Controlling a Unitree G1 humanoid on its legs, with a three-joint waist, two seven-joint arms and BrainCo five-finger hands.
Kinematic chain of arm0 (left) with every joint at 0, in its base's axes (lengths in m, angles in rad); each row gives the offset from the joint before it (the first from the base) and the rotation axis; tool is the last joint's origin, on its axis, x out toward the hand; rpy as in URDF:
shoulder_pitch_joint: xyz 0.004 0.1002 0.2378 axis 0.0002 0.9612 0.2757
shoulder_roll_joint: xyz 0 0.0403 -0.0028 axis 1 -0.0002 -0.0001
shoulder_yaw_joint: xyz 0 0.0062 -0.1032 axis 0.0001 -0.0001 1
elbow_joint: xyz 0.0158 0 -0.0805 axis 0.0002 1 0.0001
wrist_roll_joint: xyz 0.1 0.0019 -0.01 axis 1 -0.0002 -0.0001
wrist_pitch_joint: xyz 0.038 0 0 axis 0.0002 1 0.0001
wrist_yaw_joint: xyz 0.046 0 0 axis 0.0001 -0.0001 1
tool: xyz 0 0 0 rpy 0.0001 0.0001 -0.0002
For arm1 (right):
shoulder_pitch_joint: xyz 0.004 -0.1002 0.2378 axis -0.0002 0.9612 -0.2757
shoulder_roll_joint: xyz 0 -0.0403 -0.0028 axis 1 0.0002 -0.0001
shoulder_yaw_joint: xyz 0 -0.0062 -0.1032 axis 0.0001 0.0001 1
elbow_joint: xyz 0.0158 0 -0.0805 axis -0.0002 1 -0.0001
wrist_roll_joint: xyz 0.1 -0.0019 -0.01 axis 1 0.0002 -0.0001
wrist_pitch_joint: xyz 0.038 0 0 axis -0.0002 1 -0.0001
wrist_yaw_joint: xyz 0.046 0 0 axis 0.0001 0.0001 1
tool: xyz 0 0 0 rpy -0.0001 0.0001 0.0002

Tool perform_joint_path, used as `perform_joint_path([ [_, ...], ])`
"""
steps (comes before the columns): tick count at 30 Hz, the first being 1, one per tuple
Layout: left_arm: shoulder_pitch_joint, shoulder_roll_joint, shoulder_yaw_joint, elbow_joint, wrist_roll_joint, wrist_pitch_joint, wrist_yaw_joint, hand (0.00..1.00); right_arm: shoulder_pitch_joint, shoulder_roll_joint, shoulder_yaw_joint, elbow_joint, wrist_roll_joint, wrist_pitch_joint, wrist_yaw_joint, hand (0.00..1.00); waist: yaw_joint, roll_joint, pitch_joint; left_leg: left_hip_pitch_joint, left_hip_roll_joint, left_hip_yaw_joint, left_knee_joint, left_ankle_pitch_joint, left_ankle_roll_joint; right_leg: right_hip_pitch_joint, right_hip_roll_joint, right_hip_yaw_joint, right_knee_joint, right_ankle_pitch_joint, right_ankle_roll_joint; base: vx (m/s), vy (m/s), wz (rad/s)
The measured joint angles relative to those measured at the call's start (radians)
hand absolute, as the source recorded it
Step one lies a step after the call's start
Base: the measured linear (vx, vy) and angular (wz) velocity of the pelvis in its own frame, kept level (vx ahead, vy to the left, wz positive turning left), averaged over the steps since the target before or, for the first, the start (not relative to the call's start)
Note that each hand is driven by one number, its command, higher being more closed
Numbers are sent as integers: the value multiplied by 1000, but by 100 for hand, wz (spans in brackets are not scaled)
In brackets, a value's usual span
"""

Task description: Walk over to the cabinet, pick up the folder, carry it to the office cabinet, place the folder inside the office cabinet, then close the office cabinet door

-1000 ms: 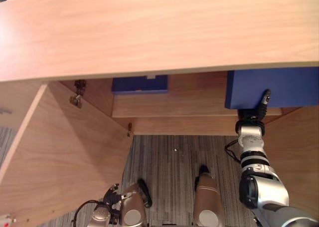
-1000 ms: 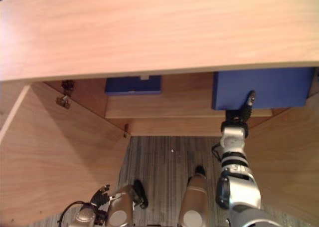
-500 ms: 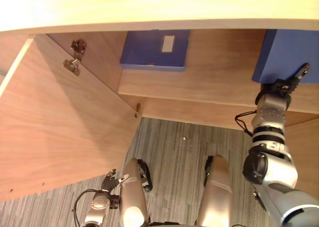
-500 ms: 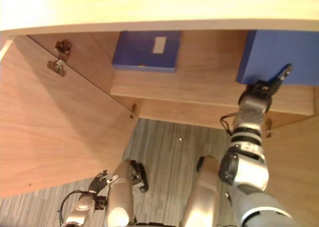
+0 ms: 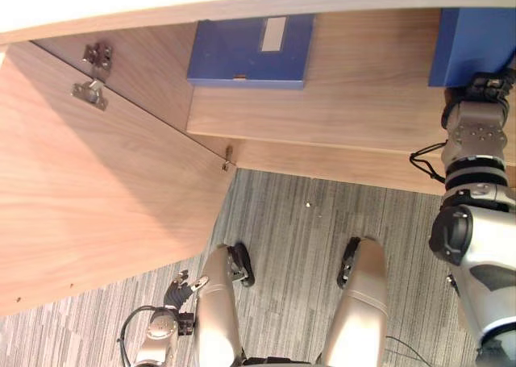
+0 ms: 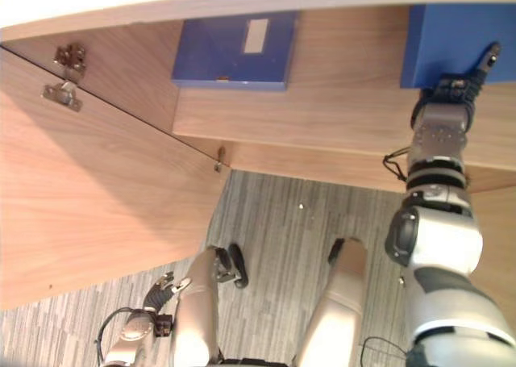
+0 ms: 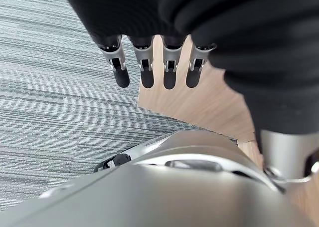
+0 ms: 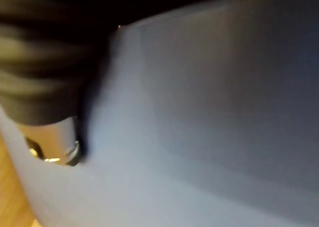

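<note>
Fingers first: down low, the left hand (image 7: 169, 72) hangs with its fingers straight and slightly spread, holding nothing, and grey striped carpet (image 5: 322, 238) lies below and beyond the tips. Just past that hand, on its outer side, we pick up the open cabinet door (image 5: 105, 198), a broad wooden panel swung wide, with two metal hinges (image 5: 90, 93) on its far edge.

Now up and across to the other side. The right hand (image 6: 451, 89) is raised at the cabinet opening, well above and apart from the left one. It is on the blue folder (image 6: 451, 32): we see the thumb (image 6: 488, 57) laid across the folder's near face, while the other fingers are hidden behind it, so we read it as a pinch on the lower edge, though the wrist view gives us little more than blue surface right against the dark cover. The folder stands directly above the right hand, against the cabinet interior; we cannot tell whether its bottom edge touches the shelf (image 5: 322, 117).

Further in, on the shelf and well off to the inner side of the right hand, a second folder (image 5: 242, 56) lies flat, also blue, with a pale label (image 5: 273, 34) on it.
</note>
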Motion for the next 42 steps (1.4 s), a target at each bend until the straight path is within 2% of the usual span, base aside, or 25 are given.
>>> perform_joint_path([
  [5,10,0,-9,-32,-6,1,-1,0,-22,-37,66,3,-4,5,0,0,5,4,13,-13,-7,-13,8,4,-3,-12,-13,-2,34,-21,-9,32,-59,10],
  [9,22,3,-24,-55,-9,3,-1,0,-22,-77,120,19,-34,19,32,0,1,11,16,-23,-11,-22,9,7,2,-14,-22,-8,43,-28,-11,28,-38,11],
  [12,43,7,-34,-89,-15,6,-2,0,-22,-105,176,35,-73,48,63,0,1,12,17,-24,-11,-21,10,9,1,-14,-28,-11,45,-28,-11,35,-24,4],
  [17,55,14,-50,-111,-27,12,-14,0,-19,-146,271,73,-173,124,139,0,9,12,17,-24,-12,-20,10,11,-2,-14,-31,-10,45,-28,-11,34,-17,1],
  [20,55,17,-52,-113,-26,13,-23,0,-10,-170,339,104,-283,167,190,0,8,12,17,-23,-12,-18,9,12,-2,-13,-32,-10,45,-28,-11,0,0,0],
  [22,55,19,-53,-114,-23,13,-33,0,11,-195,389,107,-412,209,249,0,8,13,17,-22,-12,-17,8,13,-2,-12,-33,-10,44,-28,-11,0,0,0],
  [23,55,20,-54,-115,-21,13,-36,0,19,-198,397,109,-454,215,264,0,7,13,17,-21,-12,-17,8,15,-4,-11,-33,-10,44,-28,-11,0,0,0],
  [25,56,25,-62,-125,3,14,-46,0,34,-212,433,111,-645,224,334,0,5,13,17,-10,-12,-15,-1,20,-6,1,-35,-15,37,-28,-11,0,0,0],
  [29,56,27,-69,-146,13,15,-74,0,102,-229,430,108,-849,229,437,0,-2,13,15,40,-5,1,-63,46,7,64,-49,-50,-4,-27,-13,38,-46,12],
  [31,55,25,-71,-164,27,16,-91,0,123,-236,429,103,-909,228,478,0,-11,12,12,64,20,42,-97,76,7,84,-55,-65,-22,-25,-14,54,-59,22],
  [34,54,4,-72,-186,49,26,-105,0,156,-237,409,89,-964,220,533,0,-15,10,1,73,24,52,-135,106,-7,97,-55,-83,-50,-16,-17,50,-23,6],
  [37,73,3,-75,-202,53,37,-111,0,179,-236,409,79,-1048,216,600,0,-11,5,-8,118,23,82,-188,119,-12,119,-49,-83,-90,1,-28,69,8,-11],
  [42,104,3,-72,-222,86,43,-124,0,245,-236,404,62,-1161,208,664,0,-9,-3,-30,158,22,99,-230,126,-11,165,-50,-100,-134,10,-23,73,31,-2],
])
